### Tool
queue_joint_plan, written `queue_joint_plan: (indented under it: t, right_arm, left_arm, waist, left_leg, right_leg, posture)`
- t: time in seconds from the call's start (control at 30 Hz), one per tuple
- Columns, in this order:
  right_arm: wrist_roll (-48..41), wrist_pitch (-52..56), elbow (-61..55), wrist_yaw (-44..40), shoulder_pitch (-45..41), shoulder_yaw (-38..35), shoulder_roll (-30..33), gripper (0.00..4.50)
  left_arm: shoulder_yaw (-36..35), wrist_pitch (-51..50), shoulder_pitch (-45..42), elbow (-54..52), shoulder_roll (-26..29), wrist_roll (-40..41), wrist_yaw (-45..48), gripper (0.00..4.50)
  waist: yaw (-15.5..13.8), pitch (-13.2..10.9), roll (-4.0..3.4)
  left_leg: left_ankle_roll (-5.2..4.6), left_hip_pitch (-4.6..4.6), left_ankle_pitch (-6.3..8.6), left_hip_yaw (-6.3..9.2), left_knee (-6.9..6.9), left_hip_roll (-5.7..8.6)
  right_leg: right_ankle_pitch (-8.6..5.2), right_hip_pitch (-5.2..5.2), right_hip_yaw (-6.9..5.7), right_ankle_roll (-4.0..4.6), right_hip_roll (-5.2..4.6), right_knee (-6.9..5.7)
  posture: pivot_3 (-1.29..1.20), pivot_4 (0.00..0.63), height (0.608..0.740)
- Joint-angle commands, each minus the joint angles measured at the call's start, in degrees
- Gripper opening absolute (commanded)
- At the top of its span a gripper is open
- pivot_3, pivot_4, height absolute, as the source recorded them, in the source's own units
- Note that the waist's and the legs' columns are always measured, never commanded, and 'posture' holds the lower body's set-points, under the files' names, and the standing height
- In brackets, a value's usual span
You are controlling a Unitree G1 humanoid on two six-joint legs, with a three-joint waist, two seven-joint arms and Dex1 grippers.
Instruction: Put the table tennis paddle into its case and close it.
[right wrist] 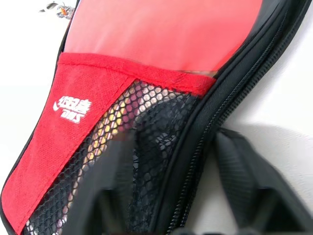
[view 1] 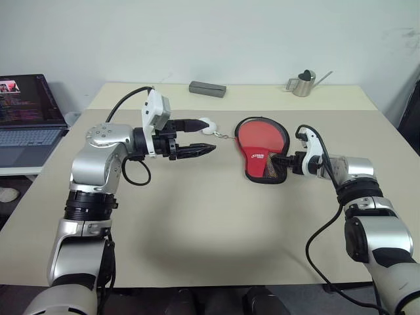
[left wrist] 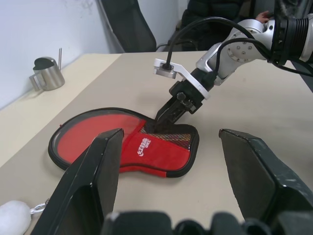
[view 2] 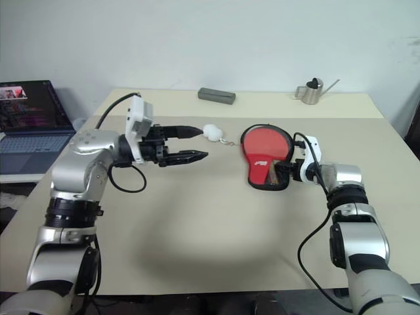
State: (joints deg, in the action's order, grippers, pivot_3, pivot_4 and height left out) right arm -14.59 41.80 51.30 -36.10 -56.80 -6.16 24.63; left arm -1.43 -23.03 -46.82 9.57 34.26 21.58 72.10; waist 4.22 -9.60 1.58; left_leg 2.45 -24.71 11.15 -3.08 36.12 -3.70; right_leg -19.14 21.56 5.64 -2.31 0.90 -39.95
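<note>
The case [view 1: 258, 159] lies flat at the table's right middle, red logo side and black mesh up, zip edge unzipped. The table tennis paddle's [view 1: 262, 136] round red face shows inside it; its handle sits under the mesh. My right gripper [view 1: 276, 160] is at the case's narrow end. In the right wrist view its open fingers [right wrist: 105, 186] straddle the black zip edge [right wrist: 195, 147]. The white plush charm [view 1: 207, 125] lies left of the case on a short chain. My left gripper [view 1: 207, 136] hovers open beside the charm, pointing toward the case, holding nothing.
A grey box [view 1: 207, 88] and a metal watering can [view 1: 303, 83] stand along the table's far edge. A laptop [view 1: 26, 111] sits on a side desk to the left. A dark chair [left wrist: 132, 24] stands past the table's right side.
</note>
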Motion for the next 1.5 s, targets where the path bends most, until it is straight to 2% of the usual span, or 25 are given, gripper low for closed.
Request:
queue_joint_plan:
  t: [0.03, 0.13, 0.17, 0.47, 0.73, 0.9, 1.2, 1.37, 1.5]
  right_arm:
    - [-0.1, 0.2, -1.7, 0.2, -0.2, -0.7, -0.2, 1.16]
    - [0.0, 0.3, -2.0, 0.3, 0.0, -0.7, -0.3, 0.18]
    - [-0.1, 0.5, -2.3, 0.3, 0.2, -0.7, -0.4, 0.04]
    - [-1.9, 7.8, -8.2, 1.8, 2.5, -2.1, -1.3, 0.04]
    - [-6.0, 21.1, -22.4, 2.0, 6.8, -2.5, -0.9, 0.04]
    - [-7.9, 28.0, -30.8, 1.0, 9.6, -1.5, 1.5, 0.04]
    - [-14.7, 43.8, -52.2, 1.7, 20.6, -1.8, 3.5, 0.04]
    - [-17.3, 49.9, -60.6, 2.7, 25.5, -3.8, 3.5, 0.04]
    - [-20.5, 50.7, -65.0, 3.1, 30.1, -3.8, 5.3, 0.04]
  left_arm:
    - [-0.4, 1.2, -0.5, -0.9, 1.6, 0.5, 0.6, 3.41]
    - [-0.6, 1.1, 0.2, -0.9, 2.5, 0.6, 0.7, 3.41]
    - [-0.7, 1.0, 0.6, -1.0, 2.9, 0.6, 0.7, 3.41]
    - [-0.1, -1.3, 6.2, -6.1, 6.8, 2.4, 4.0, 3.41]
    - [-0.4, -3.9, 10.5, -11.6, 10.2, 4.5, 5.6, 3.41]
    - [-0.1, -6.5, 13.0, -16.8, 11.7, 7.0, 6.5, 3.41]
    - [1.5, -10.6, 19.4, -26.2, 13.9, 11.1, 7.1, 3.41]
    - [2.1, -10.9, 20.4, -27.5, 14.8, 11.5, 7.7, 3.41]
    - [2.6, -12.0, 20.9, -28.7, 15.2, 12.7, 8.2, 3.41]
  waist:
    - [0.1, 0.0, 0.0]
    - [0.2, 0.0, 0.0]
    - [0.2, 0.0, 0.0]
    - [0.4, 0.0, 0.0]
    - [0.4, 0.0, 0.0]
    - [0.4, 0.0, 0.0]
    - [0.3, 0.0, 0.0]
    - [0.3, 0.0, 0.0]
    - [0.3, 0.0, 0.01]
  left_leg:
    - [0.0, 0.0, 0.0, 0.0, 0.0, 0.0]
    - [0.0, 0.0, 0.0, 0.01, 0.0, 0.0]
    - [0.0, 0.0, 0.0, 0.01, 0.0, 0.0]
    - [0.0, -0.01, 0.0, 0.02, -0.05, -0.01]
    - [-0.01, -0.02, 0.01, 0.05, -0.05, -0.01]
    - [-0.02, -0.03, 0.01, 0.05, -0.07, 0.0]
    - [-0.02, -0.06, 0.02, 0.27, -0.08, 0.0]
    - [-0.02, -0.06, 0.02, 0.36, -0.09, 0.01]
    - [-0.03, -0.08, 0.02, 0.46, -0.11, 0.02]
  right_leg:
    - [0.0, 0.0, 0.0, 0.0, 0.0, 0.0]
    - [0.0, 0.0, 0.0, 0.0, 0.0, 0.0]
    - [0.0, 0.0, -0.01, 0.0, 0.0, 0.0]
    - [0.0, 0.01, -0.02, 0.0, -0.01, 0.02]
    - [-0.01, 0.01, -0.04, 0.0, -0.01, 0.02]
    - [-0.01, 0.04, -0.01, 0.0, -0.01, 0.05]
    - [-0.02, 0.04, -0.03, 0.0, 0.0, 0.05]
    - [-0.02, 0.04, -0.06, 0.0, 0.0, 0.07]
    - [-0.04, 0.01, -0.09, 0.01, 0.01, 0.18]
  posture:
    - [0.0, 0.15, 0.74]
    - [0.0, 0.15, 0.74]
    - [0.0, 0.15, 0.74]
    - [0.0, 0.15, 0.74]
    - [0.0, 0.15, 0.74]
    - [0.0, 0.15, 0.74]
    - [0.0, 0.15, 0.74]
    - [0.0, 0.15, 0.74]
    - [0.0, 0.15, 0.74]
